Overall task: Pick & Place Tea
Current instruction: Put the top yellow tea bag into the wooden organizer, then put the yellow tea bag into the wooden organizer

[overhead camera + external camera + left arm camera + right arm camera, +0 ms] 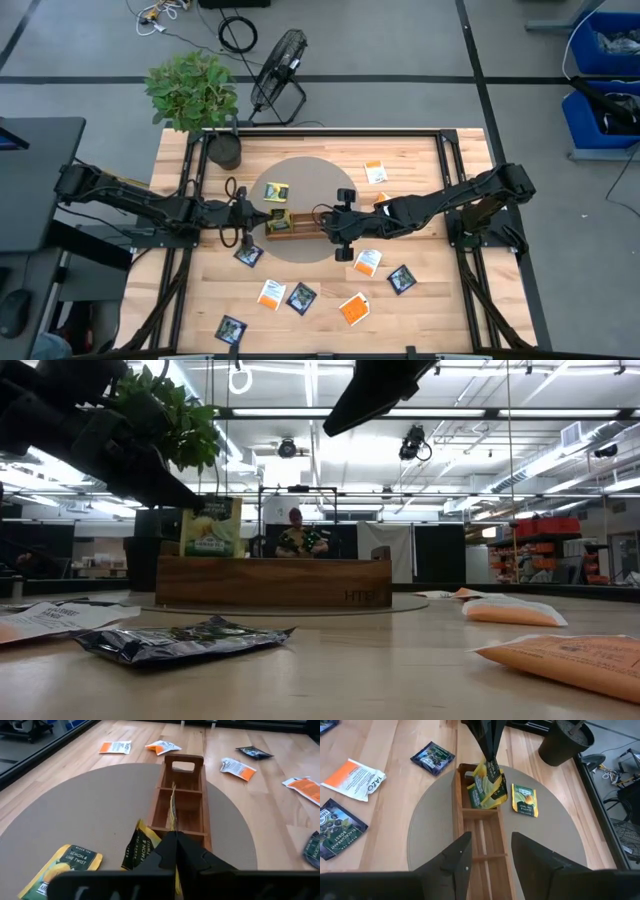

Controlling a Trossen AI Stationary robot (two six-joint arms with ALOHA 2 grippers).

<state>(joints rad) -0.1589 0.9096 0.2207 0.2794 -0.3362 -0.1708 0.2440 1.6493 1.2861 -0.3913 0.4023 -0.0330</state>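
So we see the left gripper [489, 750] clamped on a yellow-green tea sachet [492, 772], right over the end compartment of the wooden tray [482, 837]. Right gripper [491, 855] hangs above the tray's other end, jaws apart, holding nothing. Another yellow-green sachet [525, 800] lies beside the tray.

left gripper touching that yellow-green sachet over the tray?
Touching. The right wrist view shows the left gripper pinched shut on the top edge of a yellow-green sachet hanging into the end compartment of the wooden tray.

Yellow-green tea sachet [490, 772] upright in tray [480, 845]
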